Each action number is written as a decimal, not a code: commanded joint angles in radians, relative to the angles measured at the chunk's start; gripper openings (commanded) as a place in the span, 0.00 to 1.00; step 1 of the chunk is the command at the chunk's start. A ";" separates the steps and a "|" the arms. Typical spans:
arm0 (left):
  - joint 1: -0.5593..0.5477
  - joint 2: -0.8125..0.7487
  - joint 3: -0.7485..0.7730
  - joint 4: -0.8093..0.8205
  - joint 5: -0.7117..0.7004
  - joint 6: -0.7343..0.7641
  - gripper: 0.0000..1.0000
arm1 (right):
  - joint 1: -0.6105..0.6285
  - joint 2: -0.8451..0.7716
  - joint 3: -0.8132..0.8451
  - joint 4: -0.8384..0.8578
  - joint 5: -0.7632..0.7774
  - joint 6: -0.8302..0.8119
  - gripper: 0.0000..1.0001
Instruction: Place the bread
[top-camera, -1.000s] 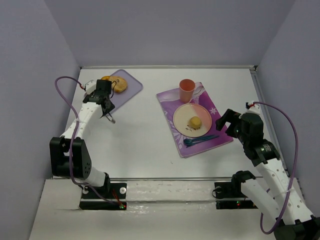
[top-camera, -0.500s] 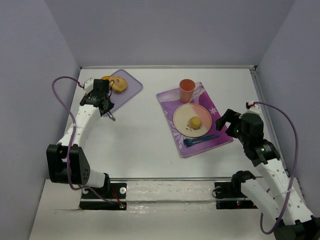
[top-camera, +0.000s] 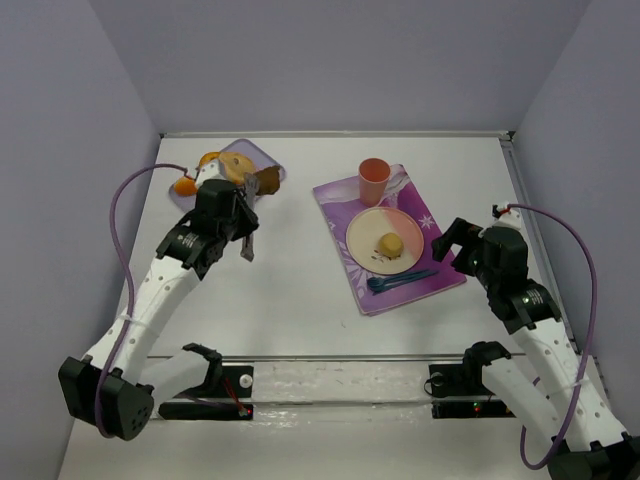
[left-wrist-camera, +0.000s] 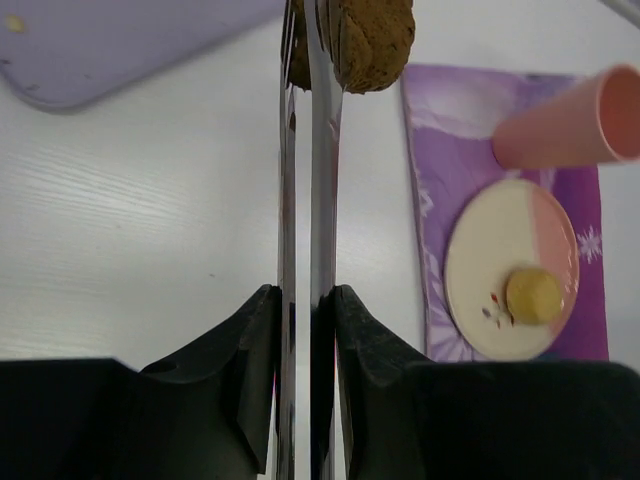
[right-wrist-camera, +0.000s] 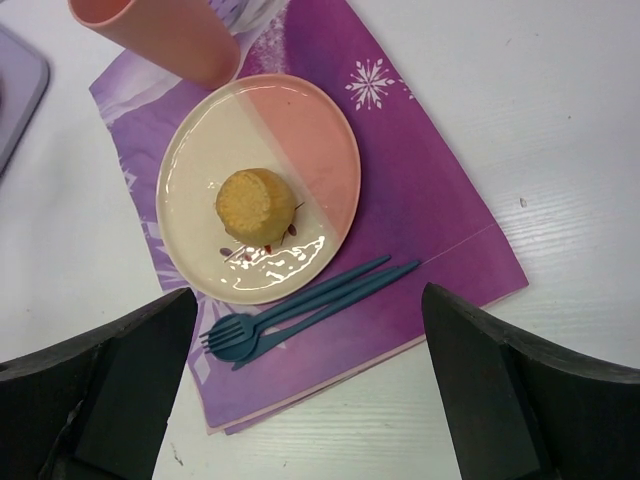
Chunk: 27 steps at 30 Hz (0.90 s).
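My left gripper (top-camera: 244, 216) is shut on metal tongs (left-wrist-camera: 312, 170). The tongs pinch a brown piece of bread (left-wrist-camera: 371, 40) at their tips. In the top view the bread (top-camera: 268, 181) hangs over the right edge of a lavender board (top-camera: 265, 157). A cream and pink plate (top-camera: 370, 228) with a yellow bun (top-camera: 389, 243) sits on a purple placemat (top-camera: 430, 270); the plate (left-wrist-camera: 490, 240) also shows to the right in the left wrist view. My right gripper (top-camera: 452, 240) is open and empty above the placemat's near right part, to the right of the plate (right-wrist-camera: 300, 130) and bun (right-wrist-camera: 257, 205).
A pink cup (top-camera: 373, 180) stands on the placemat behind the plate. A blue fork and knife (right-wrist-camera: 300, 300) lie in front of the plate. A round bagel (top-camera: 236, 168) and orange pieces (top-camera: 185, 185) lie on and beside the lavender board. Walls close the left, back and right.
My left arm has swung right and forward from the board's left side, now carrying the tongs with the brown bread at the board's right edge. The right arm has not moved.
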 joint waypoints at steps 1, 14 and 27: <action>-0.203 -0.039 -0.026 0.063 0.070 0.041 0.06 | 0.002 -0.016 -0.002 0.042 0.005 -0.007 1.00; -0.538 0.271 0.104 0.180 0.007 0.117 0.06 | 0.002 -0.020 -0.004 0.043 0.005 -0.010 1.00; -0.602 0.420 0.176 0.220 0.033 0.154 0.11 | 0.002 -0.017 -0.007 0.043 0.007 -0.013 1.00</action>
